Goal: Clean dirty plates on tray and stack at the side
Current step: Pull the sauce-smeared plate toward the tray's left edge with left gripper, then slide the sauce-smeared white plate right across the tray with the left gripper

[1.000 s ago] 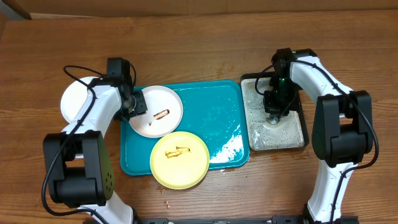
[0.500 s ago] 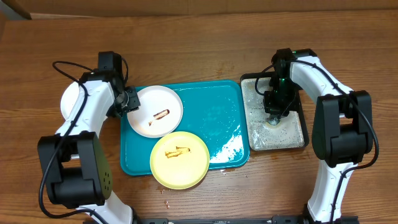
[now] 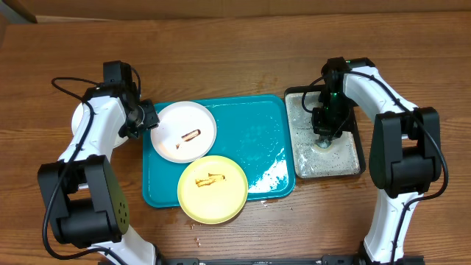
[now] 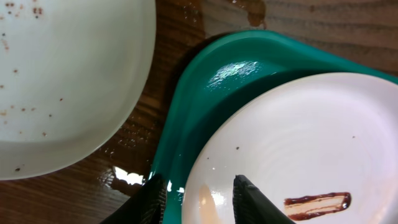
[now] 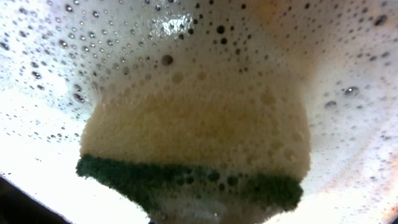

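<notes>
On the teal tray (image 3: 257, 140) lie a white plate (image 3: 184, 131) with a brown smear (image 4: 317, 204) and a pale yellow-green plate (image 3: 213, 188) with a smear. Another white plate (image 3: 82, 121) rests on the table left of the tray, flecked with small specks in the left wrist view. My left gripper (image 3: 146, 121) hovers at the tray plate's left rim. Its jaws stand apart: one finger (image 4: 157, 200) is over the tray (image 4: 211, 93), the other over the plate (image 4: 298, 143). My right gripper (image 3: 324, 138) is down in the foam, shut on a yellow-and-green sponge (image 5: 199, 137).
A black tray (image 3: 298, 96) of foamy water stands right of the teal tray. Water lies on the teal tray's right side. Small crumbs dot the table near the front edge (image 3: 197, 224). Bare wood lies behind and in front.
My left arm has shifted a little to the left and up, its gripper still at the white plate's left rim. The plates and the right arm have not moved.
</notes>
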Available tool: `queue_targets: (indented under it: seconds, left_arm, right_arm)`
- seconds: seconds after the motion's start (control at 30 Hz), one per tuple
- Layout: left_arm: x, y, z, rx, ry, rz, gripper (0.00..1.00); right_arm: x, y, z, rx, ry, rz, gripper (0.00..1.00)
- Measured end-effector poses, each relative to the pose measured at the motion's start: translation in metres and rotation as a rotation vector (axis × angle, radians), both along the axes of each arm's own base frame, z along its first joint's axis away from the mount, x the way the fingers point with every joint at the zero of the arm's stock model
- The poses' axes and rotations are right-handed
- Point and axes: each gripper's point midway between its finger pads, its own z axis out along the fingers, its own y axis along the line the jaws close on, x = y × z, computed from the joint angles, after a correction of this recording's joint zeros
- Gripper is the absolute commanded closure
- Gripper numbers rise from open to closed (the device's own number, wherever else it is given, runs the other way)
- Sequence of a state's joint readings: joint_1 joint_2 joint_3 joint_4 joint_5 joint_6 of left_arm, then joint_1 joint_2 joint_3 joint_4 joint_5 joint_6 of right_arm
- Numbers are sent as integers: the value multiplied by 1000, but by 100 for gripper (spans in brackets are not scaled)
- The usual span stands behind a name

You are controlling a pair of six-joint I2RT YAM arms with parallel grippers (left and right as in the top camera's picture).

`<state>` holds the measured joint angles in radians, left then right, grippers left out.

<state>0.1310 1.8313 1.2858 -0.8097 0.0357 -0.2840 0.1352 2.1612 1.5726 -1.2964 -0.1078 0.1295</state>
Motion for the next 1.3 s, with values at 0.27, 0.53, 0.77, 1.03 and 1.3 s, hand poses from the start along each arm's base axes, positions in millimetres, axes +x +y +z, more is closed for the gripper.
queue_targets:
  seconds: [0.27, 0.53, 0.77, 1.03, 1.3]
  left_arm:
    - [2, -8, -10, -42, -27, -14, 59]
    - [-13, -11, -28, -54, 8, -15, 67]
    - [-15, -13, -36, -64, -4, -17, 67]
    - [-23, -18, -47, -87, 3, -24, 96]
    - [-16, -31, -45, -157, -33, -44, 96]
  right_arm:
    - [0, 0, 0, 0, 0, 0, 96]
    - [-1, 0, 0, 0, 3, 0, 96]
    - [-1, 0, 0, -1, 6, 0, 96]
    - [-2, 0, 0, -1, 6, 0, 96]
    - [-1, 0, 0, 0, 3, 0, 96]
